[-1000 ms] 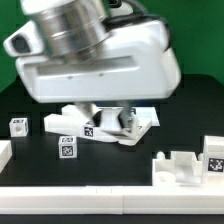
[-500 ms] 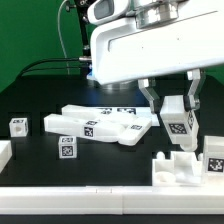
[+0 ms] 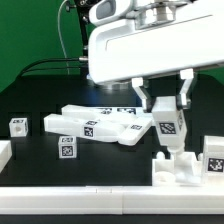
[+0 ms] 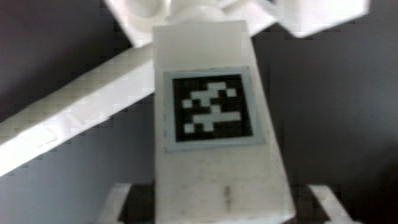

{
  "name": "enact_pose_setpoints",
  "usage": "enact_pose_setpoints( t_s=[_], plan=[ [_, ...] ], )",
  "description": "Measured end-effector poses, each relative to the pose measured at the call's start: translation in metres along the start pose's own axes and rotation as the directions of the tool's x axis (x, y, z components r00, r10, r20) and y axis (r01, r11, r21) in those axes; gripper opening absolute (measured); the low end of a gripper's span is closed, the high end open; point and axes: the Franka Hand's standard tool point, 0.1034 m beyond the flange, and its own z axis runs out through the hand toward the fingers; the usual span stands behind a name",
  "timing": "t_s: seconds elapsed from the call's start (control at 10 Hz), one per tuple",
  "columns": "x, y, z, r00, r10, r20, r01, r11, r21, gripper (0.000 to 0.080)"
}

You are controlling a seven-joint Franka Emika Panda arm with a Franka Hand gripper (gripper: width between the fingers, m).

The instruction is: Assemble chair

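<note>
Assembly looks barely begun: the flat slabs (image 3: 100, 124) lie heaped mid-table, and a small tagged cube (image 3: 18, 125) and a second cube (image 3: 66, 149) sit loose toward the exterior view's left, with nothing visibly joined. The gripper (image 3: 166, 112) is clamped on a tagged upright piece (image 3: 168, 127), its fingers drawn in to the piece's width. It holds the piece just over a notched block (image 3: 176, 168) at the exterior view's right, possibly touching it, though the picture is too coarse to say.

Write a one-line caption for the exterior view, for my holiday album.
Robot gripper holding a tagged white chair piece over a blocky part, with flat slabs lying on the black table.
</note>
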Motion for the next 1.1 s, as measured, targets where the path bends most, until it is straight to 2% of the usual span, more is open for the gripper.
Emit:
enact_pose_setpoints(
  t_s=[0.1,0.3,0.5,0.6,0.7,0.9,1.0,1.1],
  plan=[
    [-0.002,0.001,0.001,0.999,-0.019,-0.038,0.019,1.0,-0.002,0.0285],
    [-0.001,0.001,0.002,0.999,-0.014,-0.041,0.014,1.0,-0.001,0.0285],
    [-0.009,-0.008,0.008,0.998,-0.03,-0.048,0.03,1.0,-0.001,0.0285],
    [-0.005,-0.006,0.003,0.995,-0.067,-0.08,0.066,0.998,-0.006,0.0285],
    [-0.003,-0.003,-0.004,0.984,-0.075,-0.162,0.075,0.997,-0.005,0.0285],
    [-0.012,-0.012,-0.003,0.955,-0.114,-0.273,0.116,0.993,-0.008,0.0285],
    [-0.019,-0.009,0.005,0.957,-0.118,-0.266,0.118,0.993,-0.017,0.0285],
    [-0.02,-0.009,0.007,0.966,-0.116,-0.232,0.115,0.993,-0.019,0.0285]
  ],
)
